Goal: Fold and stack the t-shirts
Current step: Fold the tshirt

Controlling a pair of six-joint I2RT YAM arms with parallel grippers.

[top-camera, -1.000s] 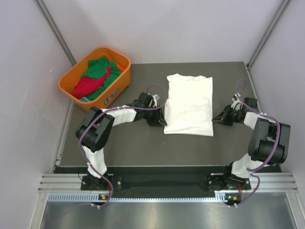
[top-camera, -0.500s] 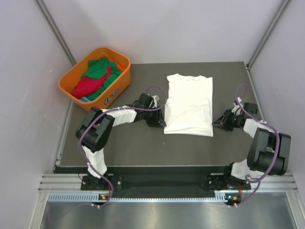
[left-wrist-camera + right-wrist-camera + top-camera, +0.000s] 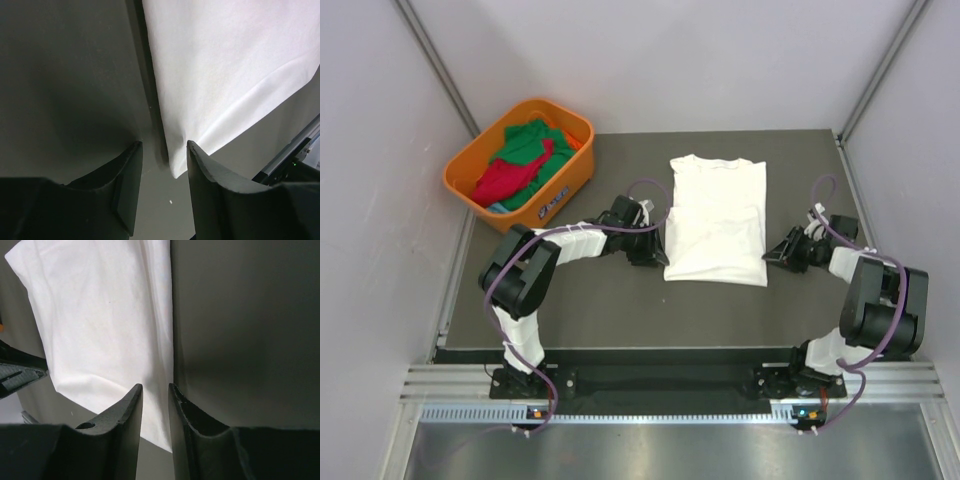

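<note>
Top view, landmark: white t-shirt [image 3: 717,220], spread flat on the dark table [image 3: 600,290], collar at the far end, outline close to a rectangle.
Top view, other cloth: green and red t-shirts [image 3: 520,160] heaped in the orange basket [image 3: 460,165], well off to the far left of the white t-shirt.
Top view, arms: left gripper [image 3: 650,246] at the near-left hem corner of the white t-shirt; right gripper [image 3: 776,256] just beside its near-right edge.
Left wrist, pincer: left gripper [image 3: 164,150] parted partway, low over the hem corner of the white t-shirt [image 3: 225,60], nothing clamped.
Right wrist, pincer: right gripper [image 3: 154,390] parted narrowly, astride the side edge of the white t-shirt [image 3: 100,315], cloth lying flat, not pinched.
Step in hand: probably seizing both near corners for the crosswise fold.
Next move: calls for closing the right pincer first, then the left.
</note>
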